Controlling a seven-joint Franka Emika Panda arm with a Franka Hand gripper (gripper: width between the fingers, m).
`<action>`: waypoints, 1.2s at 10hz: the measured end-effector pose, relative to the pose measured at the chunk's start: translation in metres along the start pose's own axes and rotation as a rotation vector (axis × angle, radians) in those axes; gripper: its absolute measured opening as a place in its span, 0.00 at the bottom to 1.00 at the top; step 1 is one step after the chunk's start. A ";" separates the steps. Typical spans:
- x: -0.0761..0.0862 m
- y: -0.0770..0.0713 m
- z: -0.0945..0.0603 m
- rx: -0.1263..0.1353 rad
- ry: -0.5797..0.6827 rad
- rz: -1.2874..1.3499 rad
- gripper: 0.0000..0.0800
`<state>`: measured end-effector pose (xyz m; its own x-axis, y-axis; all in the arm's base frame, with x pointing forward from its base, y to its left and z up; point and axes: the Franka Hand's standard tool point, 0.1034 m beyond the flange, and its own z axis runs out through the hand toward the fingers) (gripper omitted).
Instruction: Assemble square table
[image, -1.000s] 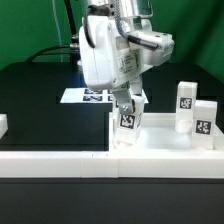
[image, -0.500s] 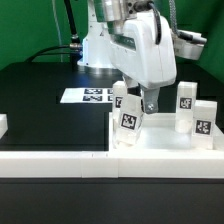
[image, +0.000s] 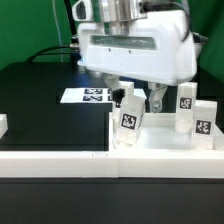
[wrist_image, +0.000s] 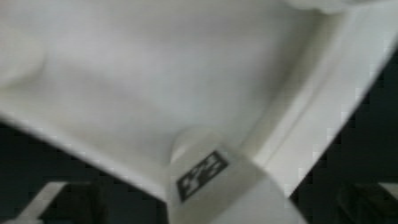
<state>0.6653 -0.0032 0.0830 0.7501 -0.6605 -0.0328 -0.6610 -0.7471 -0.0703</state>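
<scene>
The white square tabletop (image: 165, 148) lies tray-like on the table at the exterior view's right. One short white tagged leg (image: 128, 120) stands in its near left corner, leaning a little. My gripper (image: 141, 100) hangs right over this leg, with its fingers spread wider than the leg's upper end and a gap on each side. In the wrist view the same leg (wrist_image: 217, 178) runs between the jaws of my gripper (wrist_image: 217, 207), over the tabletop's white inner face (wrist_image: 160, 70). Two more tagged legs (image: 186, 102) (image: 203, 122) stand at the tabletop's right side.
A long white border wall (image: 80, 163) runs along the table's front. The marker board (image: 88, 95) lies flat behind the tabletop, to the left. A small white piece (image: 3, 124) sits at the far left edge.
The hand has turned about its vertical axis above the corner leg, so its broad side now faces the camera. The leg's tag faces the same way as before.
</scene>
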 end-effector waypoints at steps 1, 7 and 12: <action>0.000 0.002 0.004 -0.009 0.007 -0.087 0.81; -0.001 0.003 0.008 -0.003 0.015 0.137 0.36; 0.003 0.001 0.007 0.067 -0.005 0.773 0.36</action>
<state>0.6675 -0.0054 0.0755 0.0763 -0.9920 -0.1011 -0.9940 -0.0677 -0.0856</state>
